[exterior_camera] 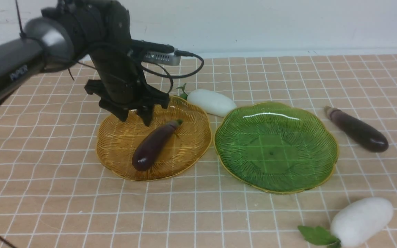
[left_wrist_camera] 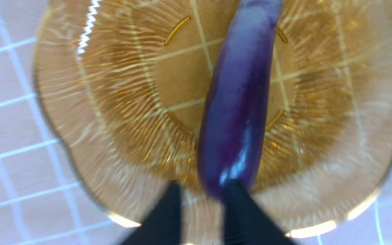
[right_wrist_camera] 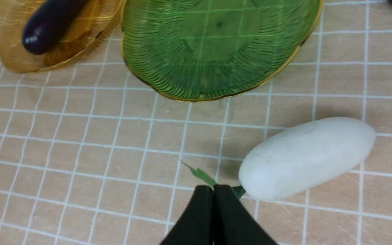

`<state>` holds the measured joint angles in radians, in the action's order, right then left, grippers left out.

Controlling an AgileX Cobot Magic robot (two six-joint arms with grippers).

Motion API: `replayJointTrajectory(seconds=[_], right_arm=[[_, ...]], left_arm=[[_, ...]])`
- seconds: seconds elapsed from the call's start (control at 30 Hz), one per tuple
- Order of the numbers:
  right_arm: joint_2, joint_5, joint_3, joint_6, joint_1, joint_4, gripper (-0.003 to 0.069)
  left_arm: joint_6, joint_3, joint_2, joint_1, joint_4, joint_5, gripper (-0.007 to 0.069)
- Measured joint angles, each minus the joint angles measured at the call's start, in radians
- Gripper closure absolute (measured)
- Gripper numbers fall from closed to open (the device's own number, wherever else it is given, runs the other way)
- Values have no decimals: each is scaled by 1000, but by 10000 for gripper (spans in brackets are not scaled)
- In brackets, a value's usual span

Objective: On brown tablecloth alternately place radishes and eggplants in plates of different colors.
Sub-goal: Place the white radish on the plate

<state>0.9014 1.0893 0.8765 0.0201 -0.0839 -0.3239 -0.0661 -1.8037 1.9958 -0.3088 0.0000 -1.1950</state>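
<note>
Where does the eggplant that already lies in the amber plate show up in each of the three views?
Front view: the eggplant lies diagonally in the amber plate, left of centre.
Left wrist view: it fills the middle, ending beside the left gripper.
Right wrist view: its rounded end shows at the picture's edge, beside the green plate.
Shared landmark: the amber plate's ribbed rim.

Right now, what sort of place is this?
Likely a staged tabletop robot test setup, not a real kitchen: checked brown tablecloth, bare white wall, toy eggplant lying in an amber plate.
</note>
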Motion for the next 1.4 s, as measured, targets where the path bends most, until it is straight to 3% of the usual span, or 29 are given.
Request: replayJointTrajectory(seconds=[0.13, 0.33, 0.5, 0.67, 0.7, 0.73, 0.77, 0.93, 1.03, 1.4], right_arm=[[88, 24, 71, -29, 2, 48, 674], [236, 72, 139, -69, 35, 82, 673], [344, 90, 143, -82, 40, 97, 629], [441, 101, 145, -116, 40, 103, 483], [470, 99, 146, -125, 40, 103, 424], [514, 97, 146, -144, 40, 103, 314], [519, 97, 146, -147, 40, 103, 291], [653, 87, 146, -268, 40, 140, 4], [718, 75, 146, -307, 40, 161, -29], [845, 10, 148, -327, 40, 125, -31]], left_arm=[[28, 16, -76, 0, 0, -24, 580], [41, 179, -316, 0, -22, -27, 627], [43, 393, -533, 0, -61, 48, 628], [46, 609, -746, 0, -93, 158, 628], [47, 659, -795, 0, -100, 181, 628], [48, 743, -874, 0, -107, 205, 628], [48, 755, -884, 0, -107, 206, 628], [49, 869, -954, 0, -109, 214, 628], [49, 883, -954, 0, -109, 214, 628], [58, 884, -954, 0, -110, 223, 628]])
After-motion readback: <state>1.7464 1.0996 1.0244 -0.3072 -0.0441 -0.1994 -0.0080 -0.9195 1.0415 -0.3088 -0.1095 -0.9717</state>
